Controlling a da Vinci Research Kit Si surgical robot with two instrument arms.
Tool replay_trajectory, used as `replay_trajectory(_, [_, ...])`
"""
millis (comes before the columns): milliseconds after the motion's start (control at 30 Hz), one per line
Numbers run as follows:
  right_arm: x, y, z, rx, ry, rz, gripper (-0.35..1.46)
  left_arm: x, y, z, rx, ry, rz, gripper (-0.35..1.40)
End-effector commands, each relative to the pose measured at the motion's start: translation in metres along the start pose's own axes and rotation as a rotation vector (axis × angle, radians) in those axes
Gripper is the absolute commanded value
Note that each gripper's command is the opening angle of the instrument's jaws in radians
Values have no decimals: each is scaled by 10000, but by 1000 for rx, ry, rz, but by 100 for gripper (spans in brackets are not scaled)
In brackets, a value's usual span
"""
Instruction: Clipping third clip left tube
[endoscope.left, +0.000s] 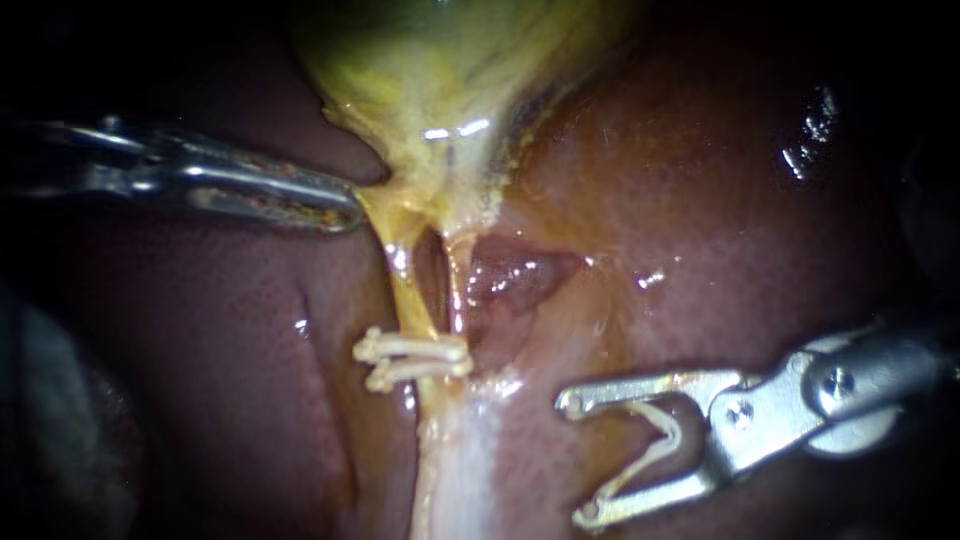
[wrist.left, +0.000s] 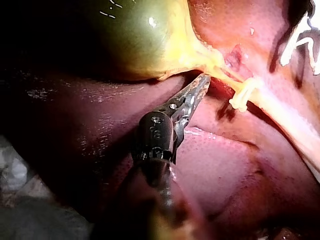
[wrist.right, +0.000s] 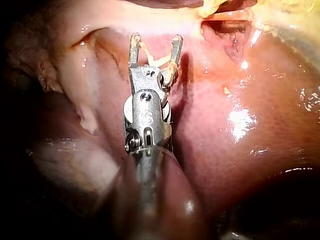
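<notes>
The left instrument has its jaws pressed together on the edge of the gallbladder at its narrow neck, as best I can judge. This is probably to draw the neck aside and keep the strands beneath it taut and apart.

Just past those jaw tips and below them runs the left tube, a thin yellow strand with a dark window between it and its neighbour. Further down, two clips sit side by side across the tube. The stretch between them and the left jaws looks like the bare part left for a third. The liver lies behind everything.

The right instrument hangs well apart from the tube. Its jaws are spread wide yet hold an open clip between them, one leg against each jaw. The mouth faces the tube, ready to straddle it, but the tube is not yet between the jaws.
</notes>
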Motion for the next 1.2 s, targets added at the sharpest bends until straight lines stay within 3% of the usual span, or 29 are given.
replay_trajectory(33, [0,0,0,0,0,0,50,1,-2,-5,8,5,-3,-35])
replay_trajectory(133, [0,0,0,0,0,0,50,0,-5,-15,18,6,-2,-35])
replay_trajectory(300, [6,5,3,-3,1,4,49,-2,-3,-11,30,8,-5,-35])
replay_trajectory(367, [13,11,9,10,1,57,47,-2,-2,-9,29,8,-6,-35])
replay_trajectory(567, [42,46,27,112,10,206,45,-3,0,-8,28,8,-6,-35])
replay_trajectory(667, [49,60,35,98,45,264,45,-3,1,-8,26,7,-6,-35])
replay_trajectory(800, [49,77,48,75,73,331,45,-3,2,-7,24,7,-7,-35])
replay_trajectory(1200, [33,133,75,15,113,385,46,-3,8,-3,19,6,-3,-35])
